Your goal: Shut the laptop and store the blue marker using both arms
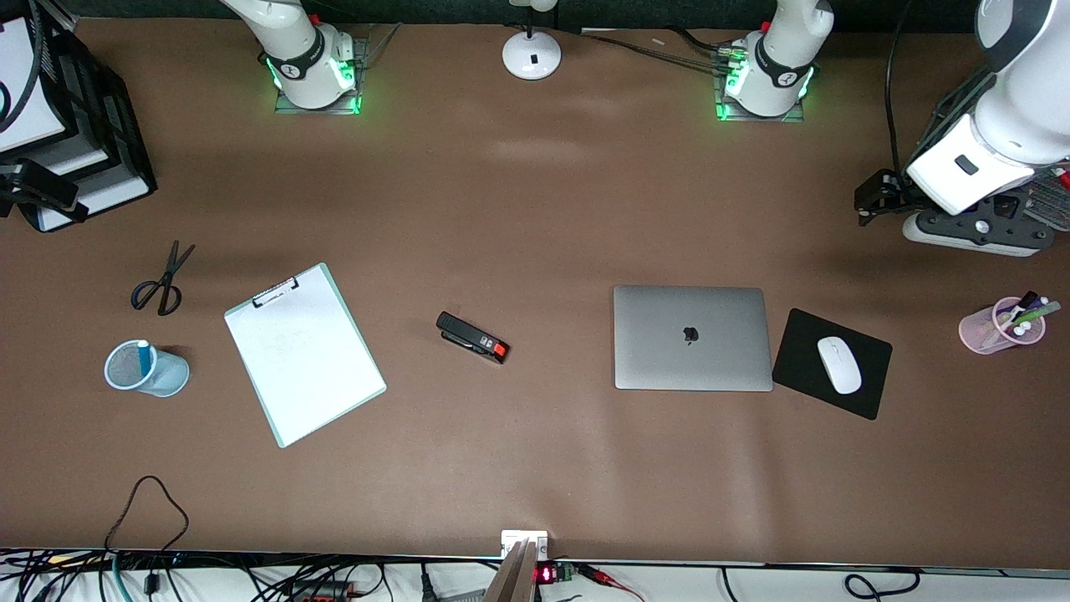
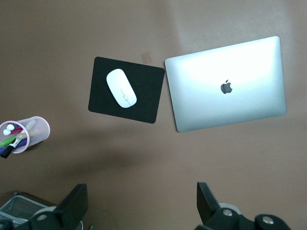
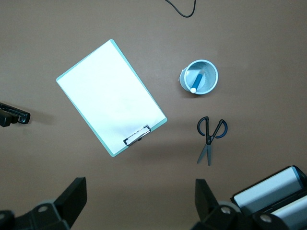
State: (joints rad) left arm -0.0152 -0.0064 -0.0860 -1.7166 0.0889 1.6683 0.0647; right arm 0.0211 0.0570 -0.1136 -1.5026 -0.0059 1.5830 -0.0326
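One slim silver-grey laptop (image 1: 692, 338), lid shut; one bright-blue marker (image 1: 144, 354) in light-blue mesh cup (image 1: 149, 370). My left tool (image 2: 142, 207) and right tool (image 3: 140, 204): spread wide, empty.

Laptop (image 1: 692, 337) lid matt brushed metal; blue marker (image 1: 144, 354) smooth plastic; cup (image 1: 146, 369) mesh.

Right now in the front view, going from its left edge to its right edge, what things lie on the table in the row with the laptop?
Blue mesh cup holding the blue marker → clipboard → stapler → closed laptop → mouse pad with mouse → pink pen cup.
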